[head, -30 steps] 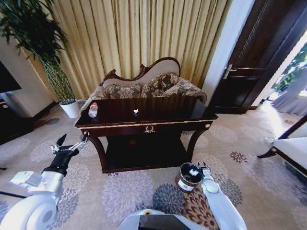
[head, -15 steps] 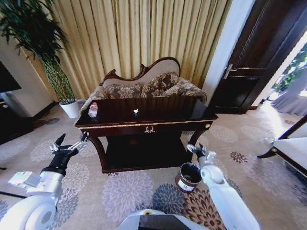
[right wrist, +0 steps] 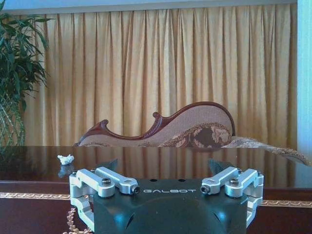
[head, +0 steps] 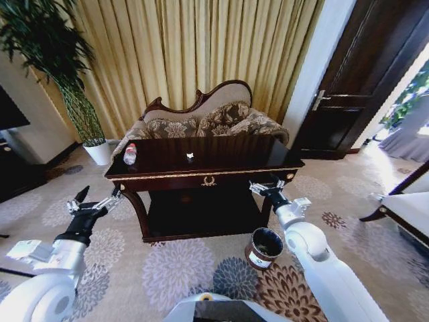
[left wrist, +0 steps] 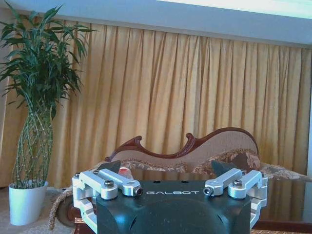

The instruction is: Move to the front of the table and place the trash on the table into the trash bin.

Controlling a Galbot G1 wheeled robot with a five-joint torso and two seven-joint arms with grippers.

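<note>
The dark table stands in front of me, and its glossy top also fills the middle of the right wrist view. On it a small bottle with a red cap stands at the left end and a white scrap lies mid-top. The round brown trash bin sits on the carpet by the table's right front leg. My right gripper is open and empty, a little higher than the table top, by its front edge near its right corner. My left gripper hangs open, left of the table.
A carved-back sofa stands behind the table, before gold curtains. A tall plant in a white pot is at the back left and a dark door at the right. Flowered carpet spreads around the table.
My right gripper has risen from just over the trash bin to a little above the table top, moving a little left. The left arm has barely shifted.
</note>
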